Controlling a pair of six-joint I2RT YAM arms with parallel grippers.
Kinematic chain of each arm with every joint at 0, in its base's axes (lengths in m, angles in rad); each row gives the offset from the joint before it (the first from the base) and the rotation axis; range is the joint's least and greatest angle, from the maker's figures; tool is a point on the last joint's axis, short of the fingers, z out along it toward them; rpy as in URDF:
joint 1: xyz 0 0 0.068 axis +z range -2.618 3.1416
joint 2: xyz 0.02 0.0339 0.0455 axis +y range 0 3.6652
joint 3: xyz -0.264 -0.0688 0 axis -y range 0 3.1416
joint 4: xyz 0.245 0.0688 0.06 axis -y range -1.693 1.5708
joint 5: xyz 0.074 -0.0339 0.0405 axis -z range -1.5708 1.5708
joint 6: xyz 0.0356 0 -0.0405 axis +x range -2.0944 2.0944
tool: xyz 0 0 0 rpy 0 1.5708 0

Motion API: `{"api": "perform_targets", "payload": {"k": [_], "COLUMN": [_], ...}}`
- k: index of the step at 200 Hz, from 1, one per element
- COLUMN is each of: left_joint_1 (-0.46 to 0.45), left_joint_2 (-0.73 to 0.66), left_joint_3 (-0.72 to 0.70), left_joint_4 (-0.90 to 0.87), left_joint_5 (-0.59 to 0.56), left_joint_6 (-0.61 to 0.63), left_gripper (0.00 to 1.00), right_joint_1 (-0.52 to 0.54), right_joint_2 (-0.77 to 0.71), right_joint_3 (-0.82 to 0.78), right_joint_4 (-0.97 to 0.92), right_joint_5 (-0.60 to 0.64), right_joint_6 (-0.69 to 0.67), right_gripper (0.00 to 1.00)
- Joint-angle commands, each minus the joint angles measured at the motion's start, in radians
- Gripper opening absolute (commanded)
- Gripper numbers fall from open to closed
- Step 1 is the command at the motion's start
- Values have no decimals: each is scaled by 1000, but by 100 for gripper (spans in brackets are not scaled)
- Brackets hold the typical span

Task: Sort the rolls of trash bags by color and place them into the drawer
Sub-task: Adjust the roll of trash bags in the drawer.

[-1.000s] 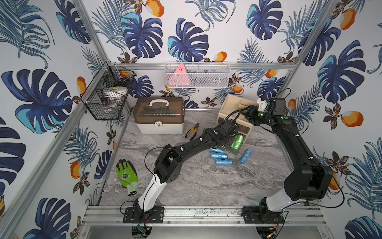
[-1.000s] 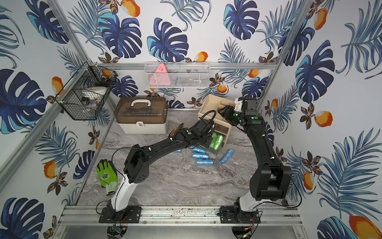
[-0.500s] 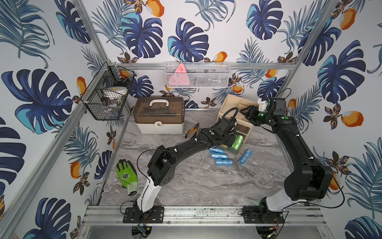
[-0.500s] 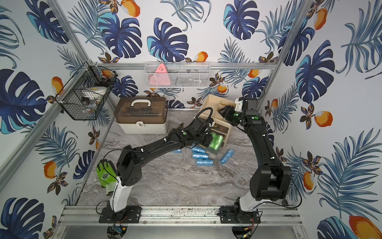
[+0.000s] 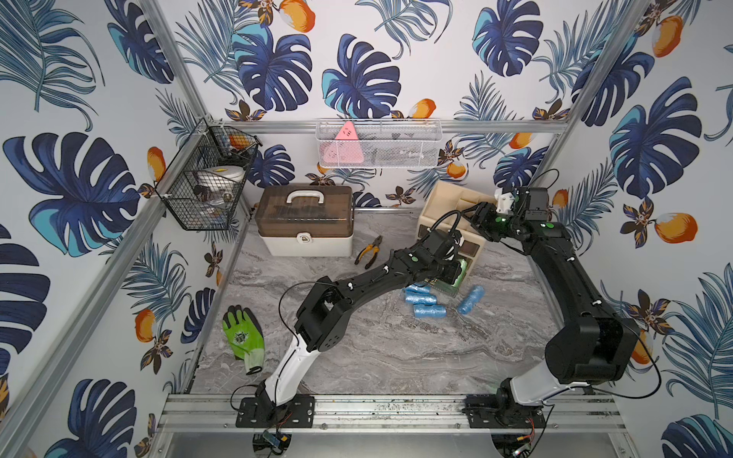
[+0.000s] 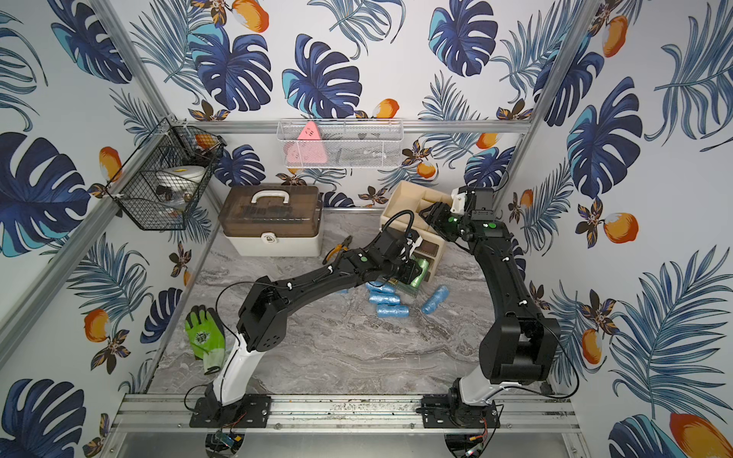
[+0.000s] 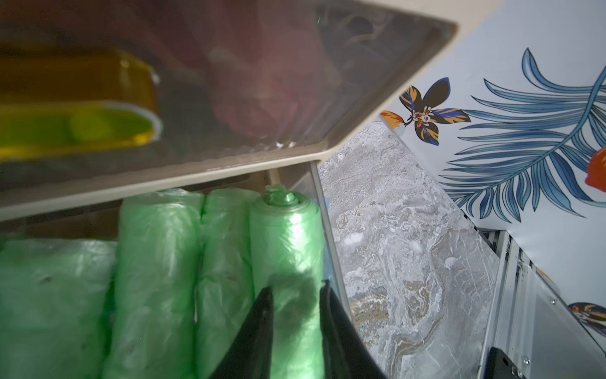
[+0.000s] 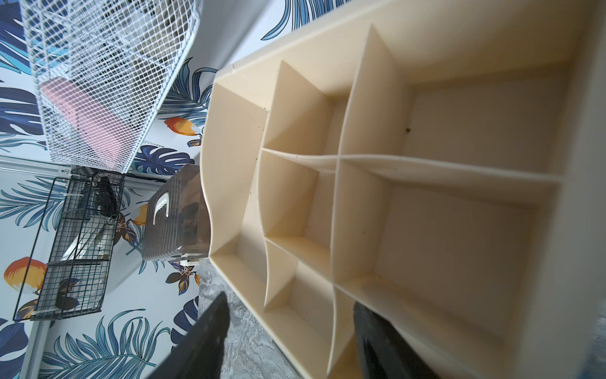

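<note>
the left claw (image 7: 295, 287) hovers part open over a green roll (image 7: 285, 236) beside other green rolls (image 7: 157, 262) in the open drawer (image 7: 329, 242), while the right claw (image 8: 290, 300) hangs open over the cream organizer (image 8: 459, 131).

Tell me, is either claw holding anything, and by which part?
The left claw holds nothing; it is just over a green roll inside the drawer. The right claw is open and empty.

Green rolls (image 7: 157, 262) in drawer (image 7: 327, 229), blue rolls (image 5: 429, 311) loose beside
</note>
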State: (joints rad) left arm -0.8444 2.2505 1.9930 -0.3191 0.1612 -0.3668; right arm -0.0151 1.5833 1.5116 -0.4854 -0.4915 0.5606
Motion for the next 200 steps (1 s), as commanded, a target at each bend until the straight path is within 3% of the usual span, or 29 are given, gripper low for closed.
{"api": "perform_targets", "payload": {"k": [1,36,117,171,200], "left_joint_1": [-1,-3,-1,2,1], "left_joint_2": [44,52,-192,-422,-503], "left_joint_3": [65,60,-73,-378,-538], "left_joint_4": [-61,-65,77,121,147], "left_joint_5": [-43,-55,-40,-139,-183], "left_joint_6": [-10,-18,-9,-34,-58], "left_gripper": [29,29,39,27,24], "right_joint_1": [0,-2,-4,-3,-4], "right_joint_2": [3,3,37,85,145], "right_joint_3": [2,12,102,189,286], "right_joint_4": [-13,-15,-16,-3,-60], "right_joint_5": [1,4,5,14,78], "right_joint_6": [4,3,36,56,21], "right_gripper": [63,63,61,49,45]}}
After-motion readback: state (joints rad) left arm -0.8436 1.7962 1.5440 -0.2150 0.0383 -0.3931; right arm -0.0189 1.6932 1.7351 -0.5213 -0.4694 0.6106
